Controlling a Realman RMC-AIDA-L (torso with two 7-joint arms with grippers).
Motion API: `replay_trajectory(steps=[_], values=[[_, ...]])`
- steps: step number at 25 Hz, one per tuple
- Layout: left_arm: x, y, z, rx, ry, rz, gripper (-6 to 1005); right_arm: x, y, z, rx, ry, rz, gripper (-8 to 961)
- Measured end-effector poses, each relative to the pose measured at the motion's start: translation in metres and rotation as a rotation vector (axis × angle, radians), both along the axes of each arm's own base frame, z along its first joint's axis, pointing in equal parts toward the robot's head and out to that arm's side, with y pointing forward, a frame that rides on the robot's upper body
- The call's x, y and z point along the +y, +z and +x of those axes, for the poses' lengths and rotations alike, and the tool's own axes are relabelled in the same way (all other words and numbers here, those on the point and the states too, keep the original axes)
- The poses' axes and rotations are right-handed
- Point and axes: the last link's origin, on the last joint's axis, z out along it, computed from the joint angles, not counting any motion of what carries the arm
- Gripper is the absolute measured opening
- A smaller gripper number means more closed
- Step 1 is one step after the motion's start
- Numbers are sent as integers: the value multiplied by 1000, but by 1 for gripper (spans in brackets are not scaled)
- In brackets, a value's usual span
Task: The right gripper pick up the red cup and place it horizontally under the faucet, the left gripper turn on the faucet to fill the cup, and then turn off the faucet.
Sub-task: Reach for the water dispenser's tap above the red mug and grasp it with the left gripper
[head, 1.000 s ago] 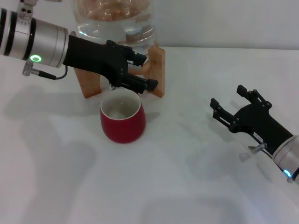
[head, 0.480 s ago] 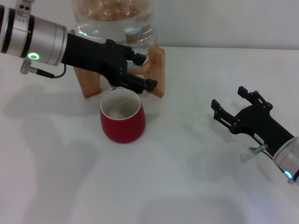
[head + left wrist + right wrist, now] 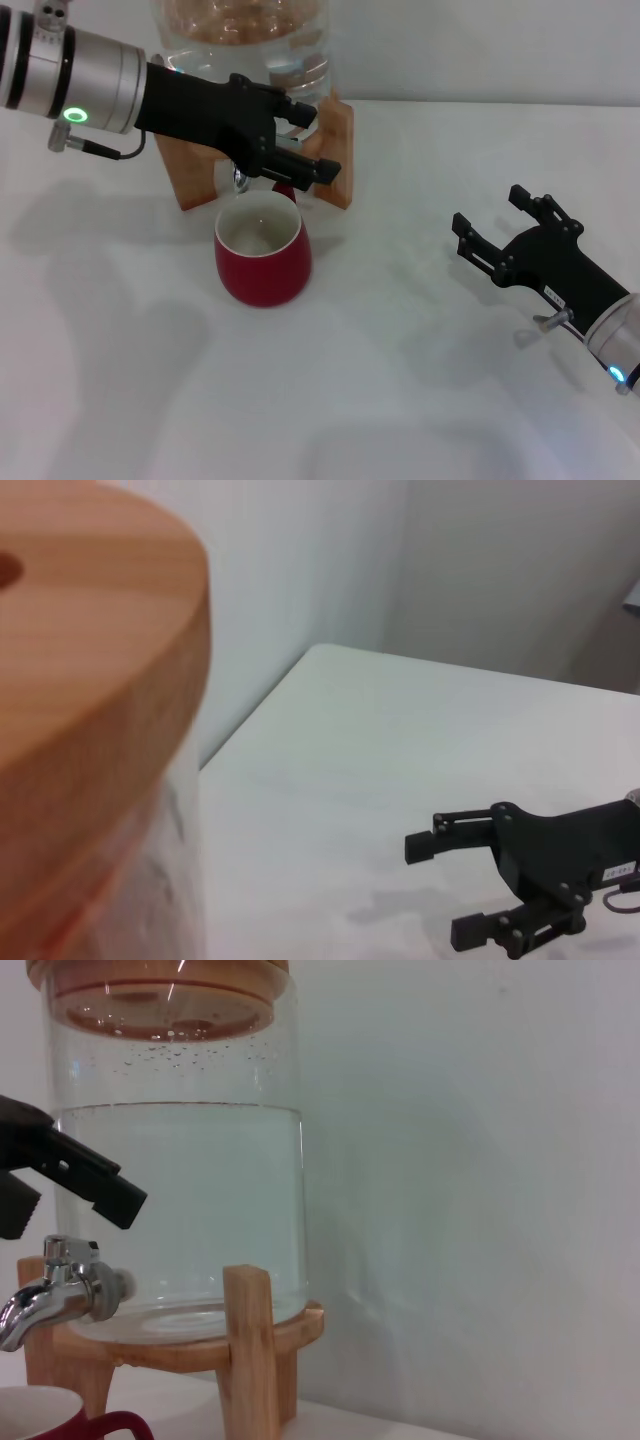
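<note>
One red cup (image 3: pixel 262 252), one faucet (image 3: pixel 55 1289), one clear water jar (image 3: pixel 175 1175) on one wooden stand (image 3: pixel 335 150), and two grippers are on show. The cup stands upright on the white desk (image 3: pixel 380 400) with its mouth facing up and its cream inside visible; its long axis is vertical, not laid flat. It sits a little left of the middle of the desk, just in front of the wooden stand and directly beneath the chrome spout. In the right wrist view the cup's rim and a bit of its red loop handle show at the lower corner, below the spout. The faucet juts out from the base of the jar, its spout pointing down toward the cup. The jar is filled with water to well over half its height and has a wooden lid (image 3: pixel 80 640).

The left gripper (image 3: pixel 300 140) reaches in from the far left edge, just above the cup at the faucet. Its two fingers are spread apart, one above the other; in the right wrist view one black finger (image 3: pixel 85 1175) hangs just above the top of the faucet without clearly touching it. It holds nothing.

The right gripper (image 3: pixel 495 225) hovers over the right side of the desk, well apart from the cup, with its fingers spread wide and nothing between them
</note>
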Motion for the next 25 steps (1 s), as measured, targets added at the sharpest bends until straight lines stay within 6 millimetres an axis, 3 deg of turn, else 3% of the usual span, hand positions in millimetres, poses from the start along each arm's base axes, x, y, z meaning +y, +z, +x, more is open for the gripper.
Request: replay_trajectory(steps=[10,25], values=[[3,-11,1,17,-7,0,886,0,0,0,0,0,0,833],[2,-13,-4,39,11,-13,886,-2,1,0,12,3,1,833]])
